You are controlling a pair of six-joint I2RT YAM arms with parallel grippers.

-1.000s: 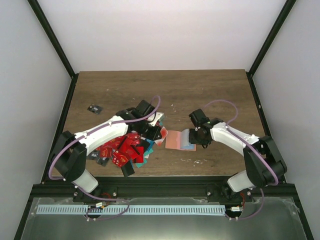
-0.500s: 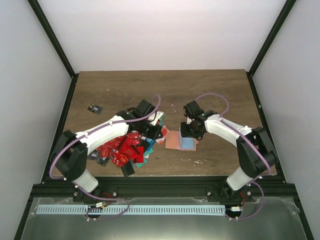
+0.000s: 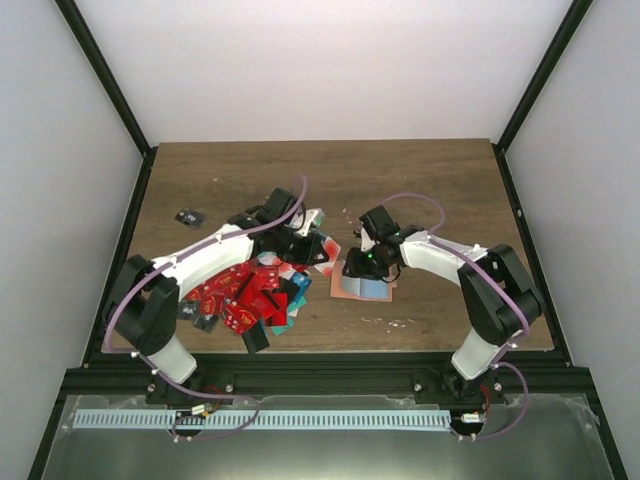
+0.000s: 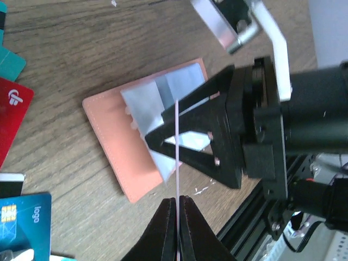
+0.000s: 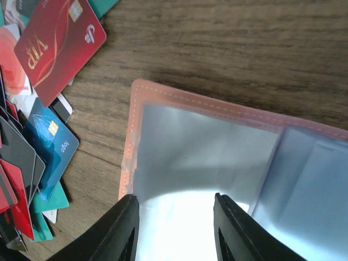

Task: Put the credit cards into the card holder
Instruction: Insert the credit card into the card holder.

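A brown wooden table [image 3: 420, 180] fills the centre; white walls [image 3: 320, 60] rise at twelve o'clock, a pale slotted rail [image 3: 330, 420] lies at six.

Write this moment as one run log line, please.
left gripper: shut on credit card | right gripper: open, over card holder | credit card: not yet inserted

Top view: we look down from above and behind the arm bases, far out, whole table [image 3: 420, 180] in frame. Both wrist views sit close, angled at the tabletop. All three share the card holder [image 4: 111, 144] and nearby credit cards [image 5: 57, 46].
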